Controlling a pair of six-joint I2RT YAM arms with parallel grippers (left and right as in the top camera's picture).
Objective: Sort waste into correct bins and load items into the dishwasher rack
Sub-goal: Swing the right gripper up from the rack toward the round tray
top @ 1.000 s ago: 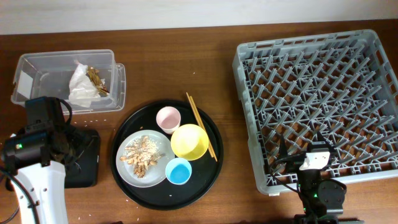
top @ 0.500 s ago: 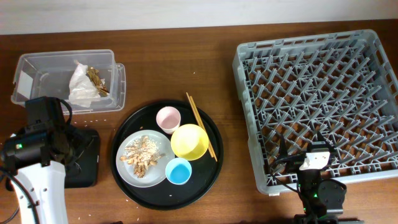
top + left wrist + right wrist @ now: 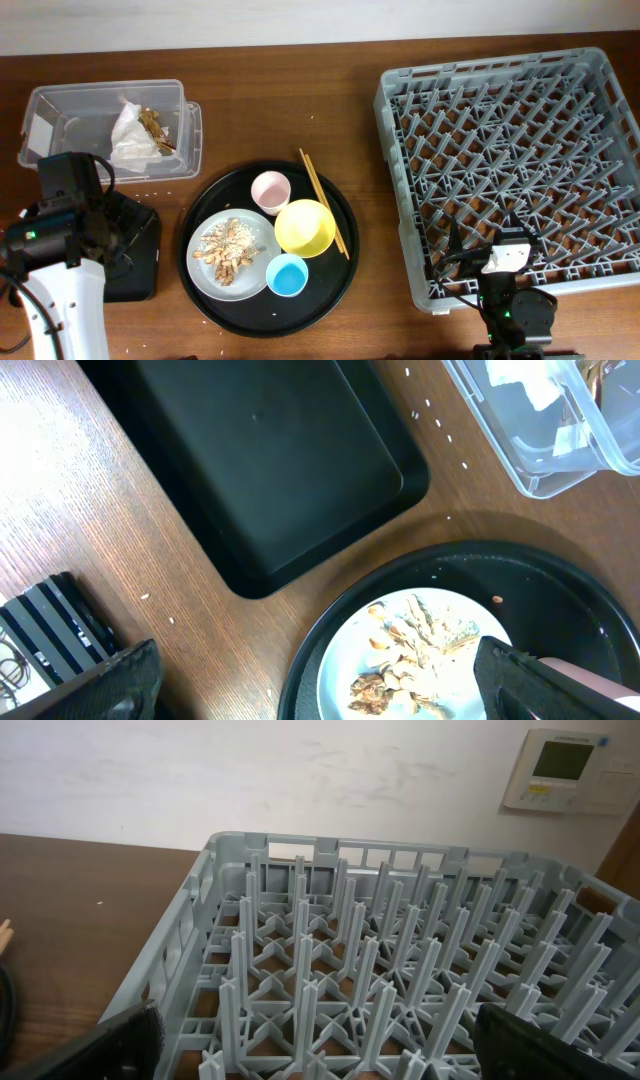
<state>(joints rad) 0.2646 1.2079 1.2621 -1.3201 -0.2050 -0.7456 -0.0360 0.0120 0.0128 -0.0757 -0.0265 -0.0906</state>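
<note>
The clear tub [image 3: 60, 110] holds the white napkin [image 3: 130, 140] and brown wrapper [image 3: 155, 125]. The plate [image 3: 255, 275] carries the beige food scraps [image 3: 226, 250] beside the pink cup [image 3: 270, 190], blue cup [image 3: 287, 274], yellow bowl [image 3: 304, 227] and chopsticks [image 3: 322, 200]. My left gripper [image 3: 122, 238] is open and empty above the shallow black tray [image 3: 140, 280]. In the left wrist view its jaws [image 3: 320, 690] frame the plate [image 3: 470, 625], the scraps [image 3: 410, 655] and the black tray [image 3: 280, 460]. My right gripper [image 3: 500, 258] is open and empty at the near edge of the rack [image 3: 515, 165], whose pegs [image 3: 400, 950] fill the right wrist view between its jaws [image 3: 320, 1055].
The dishes sit on a large round black tray [image 3: 338, 205] at the table's middle; its rim shows in the left wrist view [image 3: 300, 660]. The tub [image 3: 540, 440] lies past the black tray. Small crumbs dot the wood near the tub. A wall panel [image 3: 570, 770] hangs behind the rack.
The left arm has shifted very slightly. Nothing else has moved.
</note>
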